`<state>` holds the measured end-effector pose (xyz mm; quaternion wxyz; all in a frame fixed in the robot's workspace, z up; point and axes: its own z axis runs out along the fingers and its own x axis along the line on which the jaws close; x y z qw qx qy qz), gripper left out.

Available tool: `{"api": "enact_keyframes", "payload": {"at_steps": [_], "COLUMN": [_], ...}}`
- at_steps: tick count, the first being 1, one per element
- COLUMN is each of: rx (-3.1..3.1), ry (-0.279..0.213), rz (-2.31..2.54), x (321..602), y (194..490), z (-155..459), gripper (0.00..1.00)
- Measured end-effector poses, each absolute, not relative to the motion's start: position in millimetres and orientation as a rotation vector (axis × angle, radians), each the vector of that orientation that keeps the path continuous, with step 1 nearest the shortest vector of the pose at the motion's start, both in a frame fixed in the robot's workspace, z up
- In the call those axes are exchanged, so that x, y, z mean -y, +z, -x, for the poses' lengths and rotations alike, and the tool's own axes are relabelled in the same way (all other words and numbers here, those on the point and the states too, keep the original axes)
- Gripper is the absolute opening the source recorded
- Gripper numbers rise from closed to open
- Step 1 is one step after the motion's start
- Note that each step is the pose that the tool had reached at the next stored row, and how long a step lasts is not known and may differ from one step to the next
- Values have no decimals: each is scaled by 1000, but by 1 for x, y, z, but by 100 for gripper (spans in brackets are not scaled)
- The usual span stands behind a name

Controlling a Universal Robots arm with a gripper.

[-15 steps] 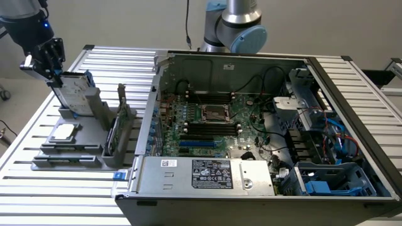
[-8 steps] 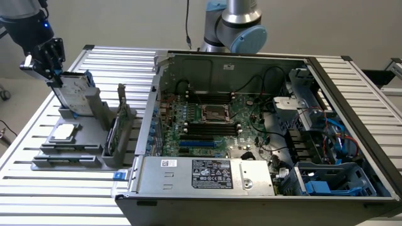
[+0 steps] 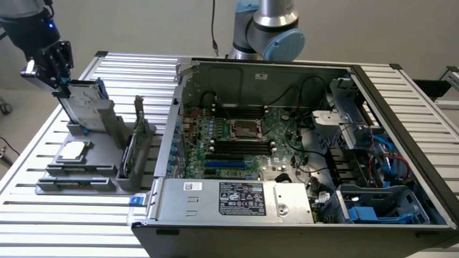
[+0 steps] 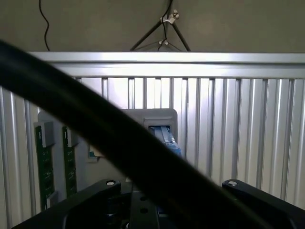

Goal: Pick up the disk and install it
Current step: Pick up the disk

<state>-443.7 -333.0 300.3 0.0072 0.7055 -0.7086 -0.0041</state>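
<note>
The disk (image 3: 81, 105), a silver-grey drive with blue side rails, stands tilted on end in the grey holder (image 3: 107, 121) at the exterior view's left. My gripper (image 3: 57, 86) is at its upper end, with the fingers closed on its top edge. In the wrist view the disk's blue rail (image 4: 166, 137) shows edge-on straight ahead between the gripper's two black arms, partly behind a thick black cable (image 4: 95, 129).
A small flat silver processor (image 3: 74, 151) lies on the grey fixture, beside upright green cards (image 3: 138, 141) (image 4: 45, 164). The open computer case (image 3: 287, 134) fills the slatted metal table (image 3: 64, 226), with a blue drive cage (image 3: 377, 207) at its near right corner.
</note>
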Motion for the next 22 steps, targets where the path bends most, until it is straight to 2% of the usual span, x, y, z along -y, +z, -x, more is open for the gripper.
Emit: {"api": "enact_keyframes", "payload": {"at_steps": [9, 22], "rx": [2216, 2214], "ry": [-13, -18], "rz": [-2206, -2204], "x": [333, 333], "y": [324, 381], "z": [443, 439], "gripper": [32, 32]}}
